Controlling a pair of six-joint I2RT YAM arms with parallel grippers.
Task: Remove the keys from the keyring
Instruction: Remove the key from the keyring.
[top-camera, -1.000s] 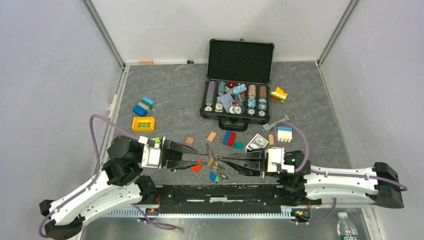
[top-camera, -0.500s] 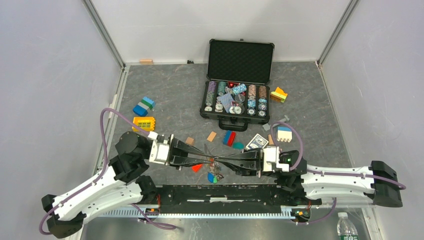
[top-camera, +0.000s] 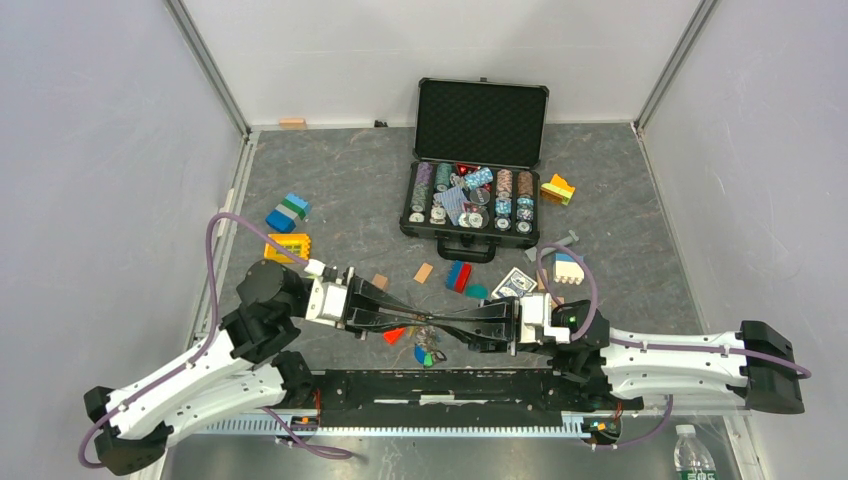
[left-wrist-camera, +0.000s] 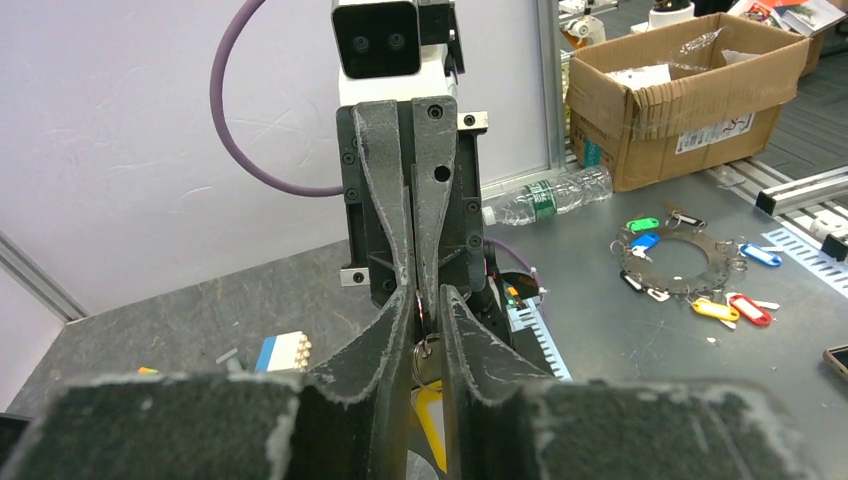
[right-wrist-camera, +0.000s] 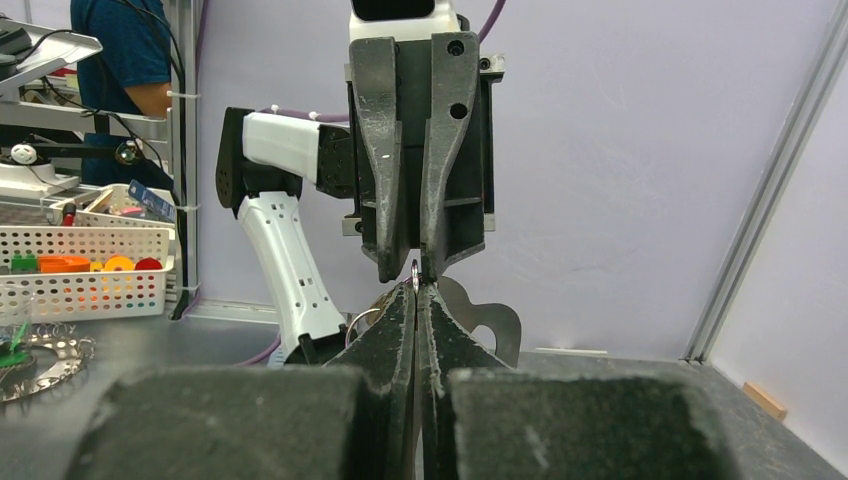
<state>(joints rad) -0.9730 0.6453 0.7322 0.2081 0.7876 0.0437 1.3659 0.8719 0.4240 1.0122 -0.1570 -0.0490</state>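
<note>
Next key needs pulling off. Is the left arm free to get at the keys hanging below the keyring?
Probably not: the left hand seems shut on the keyring, tip to tip with the right hand; the keys hang beneath both.

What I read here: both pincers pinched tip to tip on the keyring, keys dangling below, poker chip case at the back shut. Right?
Not quite. The poker chip case is open, its lid raised; the top external view shows it. The rest holds: left pincer and right pincer meet tip to tip on the keyring, keys dangling below.
</note>
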